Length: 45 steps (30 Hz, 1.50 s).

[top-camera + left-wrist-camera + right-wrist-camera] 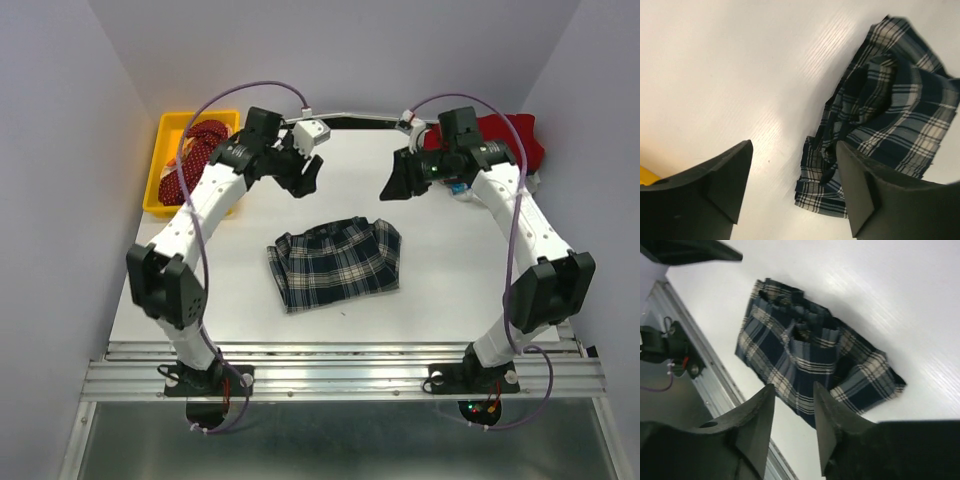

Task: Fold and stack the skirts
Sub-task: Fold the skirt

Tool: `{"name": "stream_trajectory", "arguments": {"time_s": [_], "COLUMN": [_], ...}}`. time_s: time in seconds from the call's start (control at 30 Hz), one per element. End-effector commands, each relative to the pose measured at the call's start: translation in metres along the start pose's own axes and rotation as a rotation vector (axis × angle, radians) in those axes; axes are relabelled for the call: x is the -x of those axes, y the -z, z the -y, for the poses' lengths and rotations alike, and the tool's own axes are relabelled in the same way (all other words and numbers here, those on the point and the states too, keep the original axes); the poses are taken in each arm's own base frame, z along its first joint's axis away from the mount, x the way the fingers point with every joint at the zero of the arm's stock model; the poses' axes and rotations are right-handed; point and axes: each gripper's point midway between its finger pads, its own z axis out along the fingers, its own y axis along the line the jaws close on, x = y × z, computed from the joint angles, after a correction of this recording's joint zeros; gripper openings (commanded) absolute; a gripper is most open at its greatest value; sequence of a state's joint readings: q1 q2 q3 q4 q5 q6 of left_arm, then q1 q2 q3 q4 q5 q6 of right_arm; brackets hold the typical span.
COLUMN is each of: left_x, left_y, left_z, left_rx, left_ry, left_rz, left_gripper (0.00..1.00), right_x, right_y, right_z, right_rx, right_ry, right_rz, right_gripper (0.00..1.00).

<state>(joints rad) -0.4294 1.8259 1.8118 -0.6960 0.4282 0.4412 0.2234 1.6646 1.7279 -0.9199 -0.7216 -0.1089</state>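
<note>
Far left of the plaid skirt (335,262) and beyond it: a yellow bin (172,122), holding the dark red skirt with white dots (190,160), all bunched up. Some lighter, orange patterned cloth also visible inside.

Above the far-left corner of the plaid skirt: left end effector (300,172), spread wide, gripping nothing.

In the middle of the white surface (240,300): the plaid skirt itself, lying rumpled, not yet folded, with some loose pleats and layers on top. Soft and light cloth by the look, likely to sag and come open when lifted. Better to pinch at an edge or corner, through all layers together.

Above the far-right corner of the plaid skirt: right end effector (400,180), open by only a narrow gap, also empty.

Far right of the plaid skirt: plain red skirt (510,140), lying in a heap, partly hidden behind the right arm. No container to be seen under it.
</note>
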Motion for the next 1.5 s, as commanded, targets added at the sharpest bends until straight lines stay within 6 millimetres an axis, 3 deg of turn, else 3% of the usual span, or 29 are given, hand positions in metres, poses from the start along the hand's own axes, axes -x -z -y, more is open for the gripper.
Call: {"name": "stream_trajectory", "arguments": {"time_s": [0.0,0.03,0.07,0.1,0.13,0.17,0.33,0.37,0.43,0.47,0.5,0.6,0.67,0.7,0.77,0.83,0.9,0.93,0.97,1.0,1.03,1.07,1.1,1.13,1.17,1.27,1.3,1.4,1.47], "left_x": [0.006,-0.004,-0.026,-0.032,-0.054,-0.055,-0.082,-0.084,-0.103,-0.102,-0.114,-0.126,-0.116,-0.120,-0.101,-0.075,-0.050,-0.024,-0.014,0.013,0.025,0.029,0.036,0.045,0.055,0.040,0.039,0.009,-0.019], "left_y": [0.040,0.036,0.023,0.022,0.012,0.007,-0.027,-0.036,-0.067,-0.069,-0.081,-0.109,-0.118,-0.125,-0.123,-0.109,-0.086,-0.054,-0.038,0.003,0.023,0.043,0.064,0.101,0.136,0.162,0.182,0.177,0.148], "left_z": [0.054,0.062,0.075,0.081,0.092,0.094,0.098,0.095,0.080,0.073,0.060,0.035,0.013,0.008,-0.004,-0.010,-0.014,-0.018,-0.021,-0.025,-0.022,-0.028,-0.030,-0.026,-0.017,-0.013,-0.008,0.005,0.024], "left_rx": [-0.112,-0.144,-0.200,-0.219,-0.267,-0.276,-0.339,-0.334,-0.295,-0.276,-0.245,-0.199,-0.136,-0.125,-0.109,-0.093,-0.036,0.045,0.093,0.191,0.208,0.291,0.340,0.411,0.445,0.513,0.541,0.502,0.389], "left_ry": [0.036,0.062,0.130,0.158,0.206,0.226,0.304,0.322,0.386,0.378,0.429,0.465,0.434,0.435,0.385,0.291,0.201,0.138,0.102,0.044,0.018,0.012,-0.001,-0.013,-0.006,0.098,0.136,0.283,0.397], "left_rz": [0.152,0.147,0.127,0.133,0.099,0.114,0.044,0.037,-0.004,0.018,-0.003,-0.018,-0.004,-0.018,0.004,0.042,0.098,0.163,0.195,0.274,0.323,0.356,0.392,0.465,0.544,0.597,0.644,0.637,0.588], "left_gripper": [0.66,0.62,0.53,0.49,0.47,0.47,0.47,0.47,0.45,0.44,0.44,0.44,0.43,0.43,0.44,0.52,0.68,0.73,0.79,0.96,0.99,0.99,0.99,0.99,0.99,0.99,0.99,0.94,0.91], "right_x": [-0.038,-0.049,-0.070,-0.076,-0.086,-0.105,-0.120,-0.127,-0.120,-0.120,-0.120,-0.126,-0.117,-0.117,-0.098,-0.075,-0.036,-0.027,-0.002,0.008,0.018,0.035,0.041,0.047,0.048,0.026,0.020,-0.025,-0.060], "right_y": [-0.023,-0.032,-0.042,-0.051,-0.057,-0.066,-0.105,-0.118,-0.135,-0.135,-0.142,-0.154,-0.158,-0.161,-0.159,-0.150,-0.129,-0.117,-0.091,-0.076,-0.062,-0.034,-0.019,0.002,0.013,0.023,0.030,0.016,0.003], "right_z": [-0.051,-0.068,-0.070,-0.071,-0.071,-0.066,-0.026,-0.008,0.026,0.027,0.049,0.088,0.108,0.111,0.110,0.102,0.088,0.080,0.063,0.063,0.058,0.043,0.045,0.034,0.038,0.042,0.043,0.050,0.055], "right_rx": [0.223,0.261,0.273,0.286,0.298,0.295,0.207,0.179,0.136,0.136,0.112,0.054,-0.007,-0.011,-0.011,-0.007,-0.014,-0.026,-0.048,-0.109,-0.145,-0.181,-0.253,-0.285,-0.347,-0.412,-0.431,-0.429,-0.439], "right_ry": [0.008,0.026,-0.021,-0.030,-0.055,-0.117,-0.145,-0.179,-0.195,-0.196,-0.224,-0.264,-0.236,-0.238,-0.228,-0.205,-0.148,-0.135,-0.078,-0.049,-0.020,0.031,0.051,0.079,0.080,0.027,-0.012,-0.187,-0.330], "right_rz": [-0.087,-0.123,-0.173,-0.176,-0.193,-0.227,-0.270,-0.293,-0.254,-0.254,-0.248,-0.262,-0.248,-0.253,-0.229,-0.198,-0.137,-0.122,-0.053,-0.018,0.016,0.082,0.111,0.156,0.174,0.164,0.178,0.113,0.066], "right_gripper": [0.39,0.38,0.36,0.36,0.36,0.36,0.33,0.31,0.27,0.27,0.27,0.26,0.26,0.26,0.28,0.33,0.40,0.56,0.62,0.68,0.74,0.91,0.94,1.00,1.00,1.00,1.00,1.00,1.00]}}
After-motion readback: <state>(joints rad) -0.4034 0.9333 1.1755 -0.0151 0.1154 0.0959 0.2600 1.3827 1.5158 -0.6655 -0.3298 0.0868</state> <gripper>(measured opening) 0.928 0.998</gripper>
